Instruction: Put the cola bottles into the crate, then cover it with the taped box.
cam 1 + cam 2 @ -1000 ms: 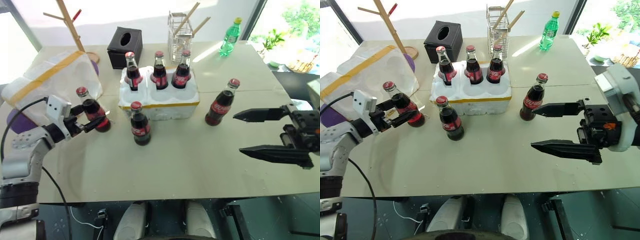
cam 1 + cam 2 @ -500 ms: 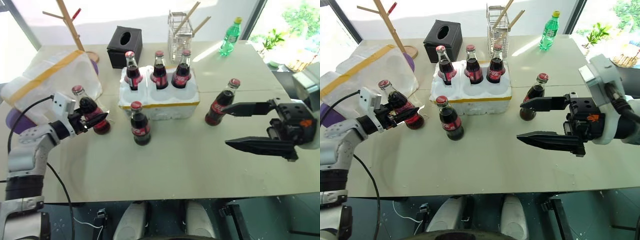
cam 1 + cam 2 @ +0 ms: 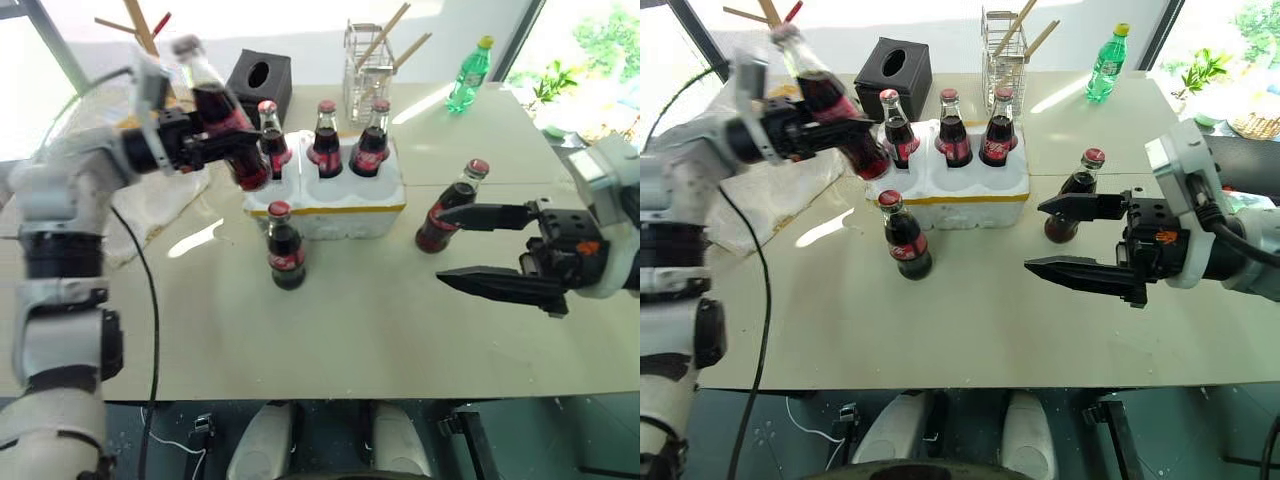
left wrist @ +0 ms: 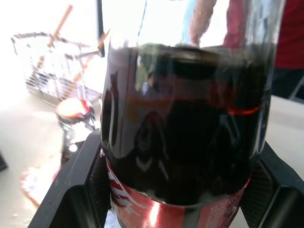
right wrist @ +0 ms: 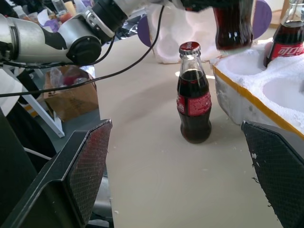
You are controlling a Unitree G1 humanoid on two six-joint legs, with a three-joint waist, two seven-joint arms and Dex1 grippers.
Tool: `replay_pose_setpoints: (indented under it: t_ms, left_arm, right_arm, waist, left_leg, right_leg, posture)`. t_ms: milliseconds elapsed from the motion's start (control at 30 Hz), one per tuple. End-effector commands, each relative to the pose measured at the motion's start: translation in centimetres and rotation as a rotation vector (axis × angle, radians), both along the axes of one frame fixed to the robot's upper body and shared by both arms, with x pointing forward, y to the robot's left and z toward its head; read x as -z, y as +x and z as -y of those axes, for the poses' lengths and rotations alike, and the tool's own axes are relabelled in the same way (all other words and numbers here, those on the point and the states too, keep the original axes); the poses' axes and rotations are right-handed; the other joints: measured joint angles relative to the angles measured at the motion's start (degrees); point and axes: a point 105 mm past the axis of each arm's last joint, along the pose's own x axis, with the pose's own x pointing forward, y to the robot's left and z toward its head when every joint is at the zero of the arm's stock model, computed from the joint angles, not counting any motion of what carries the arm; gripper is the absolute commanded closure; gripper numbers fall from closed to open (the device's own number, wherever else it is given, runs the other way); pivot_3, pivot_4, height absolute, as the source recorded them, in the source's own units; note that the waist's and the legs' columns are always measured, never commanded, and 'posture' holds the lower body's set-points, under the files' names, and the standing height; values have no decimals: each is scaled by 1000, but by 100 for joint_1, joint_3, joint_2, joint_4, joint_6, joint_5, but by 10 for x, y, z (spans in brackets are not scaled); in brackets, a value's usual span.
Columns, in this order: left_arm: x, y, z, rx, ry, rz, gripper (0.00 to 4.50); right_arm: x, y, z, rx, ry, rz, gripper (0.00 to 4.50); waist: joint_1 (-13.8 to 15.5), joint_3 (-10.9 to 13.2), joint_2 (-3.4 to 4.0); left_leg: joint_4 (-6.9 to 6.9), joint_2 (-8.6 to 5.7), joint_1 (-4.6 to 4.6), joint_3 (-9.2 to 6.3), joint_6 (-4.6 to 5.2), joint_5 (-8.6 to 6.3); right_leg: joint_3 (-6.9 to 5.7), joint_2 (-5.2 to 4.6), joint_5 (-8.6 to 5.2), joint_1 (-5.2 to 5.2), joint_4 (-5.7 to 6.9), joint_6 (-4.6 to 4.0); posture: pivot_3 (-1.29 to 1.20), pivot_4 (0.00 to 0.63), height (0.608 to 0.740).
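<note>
Bottle (image 3: 218,117) tilted, cap up-left

a bright indoor test or demo room, lab-like rather than a home. a plain beige table (image 3: 350,330) stands beside large windows with dark frames, daylight pouring in, greenery outside at the right (image 3: 555,80). props are laid out as for a trial: black tissue box (image 3: 258,78), wire holder with wooden sticks (image 3: 372,60), wooden rack (image 3: 140,25), green soda bottle (image 3: 466,75). loose black cable (image 3: 760,330) hangs along the arm. right wrist view shows a cardboard box (image 5: 71,97) on the floor and cluttered gear behind.
</note>
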Motion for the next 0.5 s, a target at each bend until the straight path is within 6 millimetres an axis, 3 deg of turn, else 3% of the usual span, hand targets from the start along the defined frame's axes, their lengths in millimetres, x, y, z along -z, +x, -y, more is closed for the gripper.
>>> replay_pose_setpoints:
  t_ms: [33,200,400,433,500]
  left_arm:
    - [-2,10,3,1,88,94,1708]
    - [16,20,12,-12,86,92,1708]
    - [33,19,16,-17,76,86,1708]
    - [34,18,15,-15,74,84,673]
    - [33,13,10,-11,67,83,55]
  right_arm:
    - [-4,-3,-2,16,14,47,0]
    - [3,-4,0,44,24,31,0]
    - [9,3,7,68,34,22,0]
    - [11,4,8,73,33,23,0]
    - [14,9,9,81,31,30,0]
  waist:
    - [-30,8,-15]
    - [-61,15,-26]
    - [-32,20,-33]
    - [-39,20,-33]
    - [-41,19,-33]
  left_leg:
    - [0,2,0,1,0,0]
    - [0,5,-2,1,0,0]
    - [3,4,-5,0,8,-5]
    - [3,4,-5,0,8,-5]
    - [3,4,-4,-1,7,-4]
  right_leg:
    - [1,0,0,0,1,0]
    - [0,1,0,-2,-1,0]
    - [0,0,0,-2,-2,0]
    - [0,0,0,-3,-1,0]
    - [0,0,0,-3,-1,0]
  posture:
    - [0,150,740]
    - [0,150,740]
    - [0,150,740]
    - [0,150,740]
    - [0,150,740]
